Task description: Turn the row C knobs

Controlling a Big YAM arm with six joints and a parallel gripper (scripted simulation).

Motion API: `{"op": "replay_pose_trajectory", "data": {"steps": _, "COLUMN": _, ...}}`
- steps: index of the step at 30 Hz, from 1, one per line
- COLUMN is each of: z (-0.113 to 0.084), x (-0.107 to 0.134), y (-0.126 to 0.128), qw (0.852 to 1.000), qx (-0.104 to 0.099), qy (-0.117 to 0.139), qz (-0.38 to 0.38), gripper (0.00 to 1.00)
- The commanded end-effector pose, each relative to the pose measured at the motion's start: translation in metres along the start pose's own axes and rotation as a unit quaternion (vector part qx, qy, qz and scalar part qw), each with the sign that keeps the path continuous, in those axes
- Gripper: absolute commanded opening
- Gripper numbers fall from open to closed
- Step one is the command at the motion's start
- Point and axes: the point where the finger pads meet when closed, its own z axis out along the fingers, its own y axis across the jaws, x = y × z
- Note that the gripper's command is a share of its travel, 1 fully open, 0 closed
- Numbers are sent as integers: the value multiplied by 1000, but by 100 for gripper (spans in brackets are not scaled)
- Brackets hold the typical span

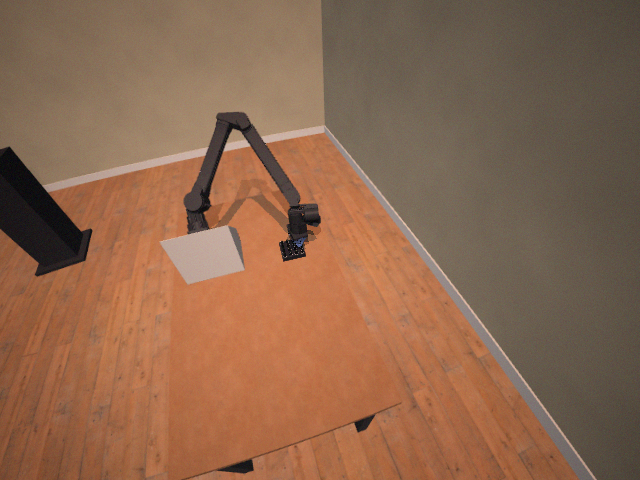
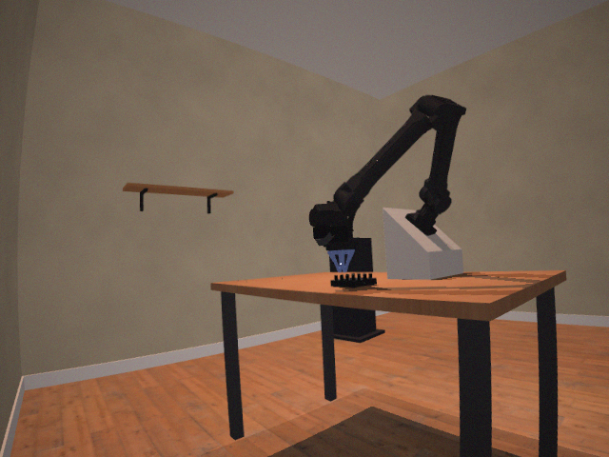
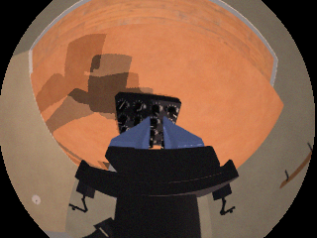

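Note:
The black knob box (image 1: 292,250) stands on the table near the far right edge. It also shows in the exterior view (image 2: 353,281) and in the wrist view (image 3: 149,114). My gripper (image 1: 297,241) with blue fingers points straight down over the box's far part. In the exterior view the fingertips (image 2: 342,268) hang just above the knob tops. In the wrist view the fingers stand a little apart with a knob showing in the gap, not clamped. The knob lines and printed names are too small to read.
A white wedge-shaped block (image 1: 204,253) stands on the table to the left of the box, close to the arm's base (image 1: 195,219). A black pedestal (image 1: 36,217) stands on the floor at the left. A wall shelf (image 2: 177,190) hangs far off.

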Motion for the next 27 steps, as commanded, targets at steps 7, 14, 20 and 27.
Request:
{"op": "replay_pose_trajectory", "data": {"steps": 7, "z": -24, "x": -16, "y": 4, "qw": 1000, "qx": 4, "qy": -10, "qz": -25, "gripper": 20}}
{"op": "replay_pose_trajectory", "data": {"steps": 14, "z": -32, "x": -17, "y": 1, "qw": 1000, "qx": 6, "qy": -18, "qz": -23, "gripper": 20}}
{"op": "replay_pose_trajectory", "data": {"steps": 20, "z": -32, "x": -17, "y": 1, "qw": 1000, "qx": 6, "qy": -18, "qz": -23, "gripper": 20}}
{"op": "replay_pose_trajectory", "data": {"steps": 27, "z": -43, "x": -22, "y": -2, "qw": 999, "qx": 8, "qy": -25, "qz": -22, "gripper": 100}}
